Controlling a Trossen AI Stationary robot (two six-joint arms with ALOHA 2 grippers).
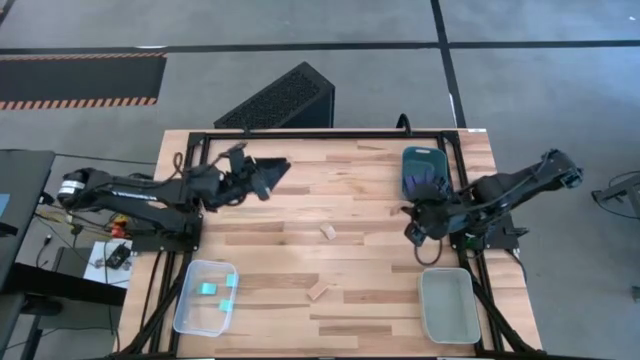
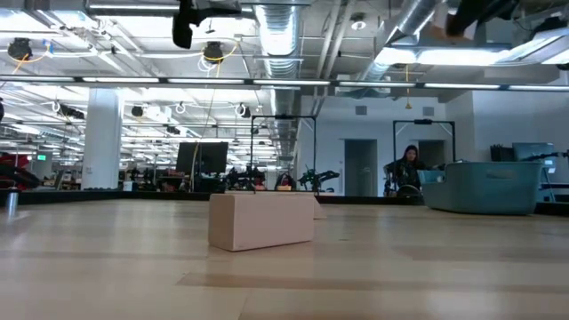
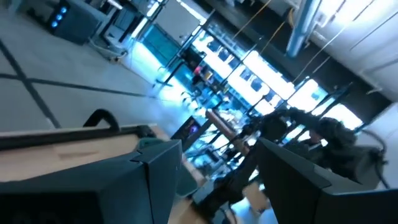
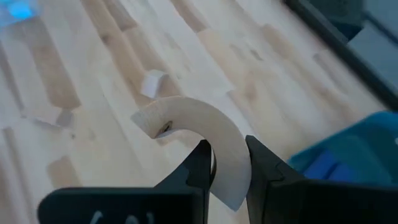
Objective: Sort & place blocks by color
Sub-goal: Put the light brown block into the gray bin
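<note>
1. At the table's left edge, the left arm moves with its left gripper lifted over the boards, fingers spread apart and nothing between them.
2. Near the front left corner sits a clear tray with three teal blocks inside.
3. Behind the table, past its far edge, a black perforated case rests on the grey floor.
4. In the middle of the table lie two loose wood blocks: one near the centre, another closer to the front; both are well apart from either gripper, with bare boards around them.
5. From table height, a wood block stands square in front, hiding part of the room behind.
6. Right of centre, the right gripper hangs above the table, pinching a pale curved wood piece between its fingers.
7. Just behind that gripper, at the far right, a dark teal tray holds blue blocks; how many, I cannot tell.
8. At the front right, a grey tray sits just beside the right arm's base.
</note>
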